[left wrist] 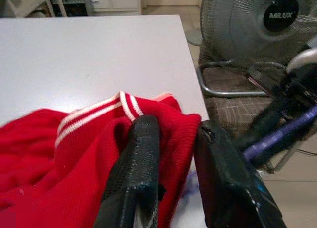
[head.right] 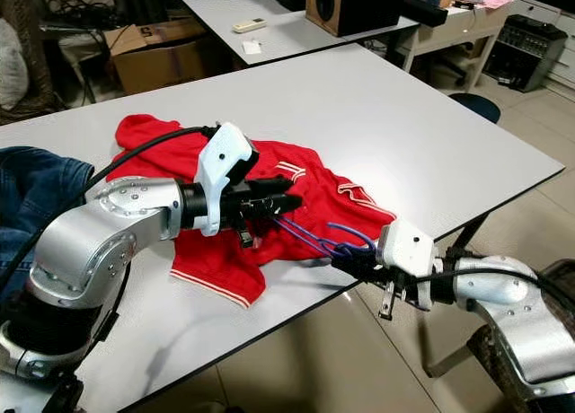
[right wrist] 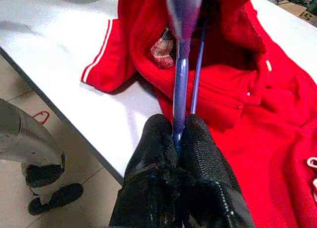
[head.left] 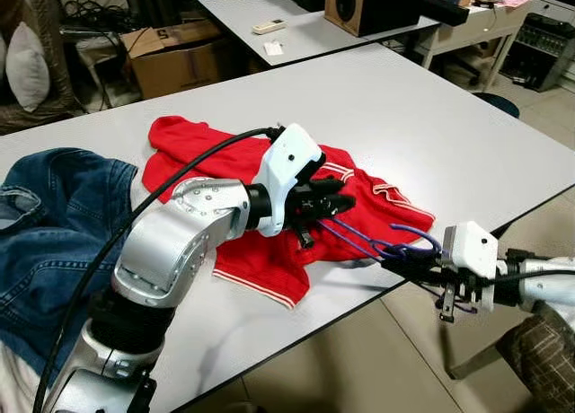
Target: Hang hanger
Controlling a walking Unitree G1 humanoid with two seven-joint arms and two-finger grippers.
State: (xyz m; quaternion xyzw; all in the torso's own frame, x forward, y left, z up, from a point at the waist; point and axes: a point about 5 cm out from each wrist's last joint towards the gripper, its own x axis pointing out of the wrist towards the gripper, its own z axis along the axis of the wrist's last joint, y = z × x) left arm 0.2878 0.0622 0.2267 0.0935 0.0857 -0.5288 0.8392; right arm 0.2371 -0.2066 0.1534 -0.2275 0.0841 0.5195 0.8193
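- The hanger point(head.left: 382, 244), purple wire, lies at the table's point(head.left: 431, 117) near edge, with its long axis running from about 10 o'clock to 4 o'clock in the head views.
- Its far end points into the red garment point(head.left: 269, 260); its near end points off the table edge toward the right gripper point(head.right: 359, 268).
- The right gripper, at 4 o'clock of the garment and just off the table edge, has both fingers point(right wrist: 198, 153) pressed together on the hanger wire.
- The left gripper point(head.left: 337, 202) rests over the garment at its middle, fingers point(left wrist: 141, 158) slightly parted with a fold of red cloth between them.
- Blue jeans point(head.left: 54, 215) lie at 9 o'clock of the garment.
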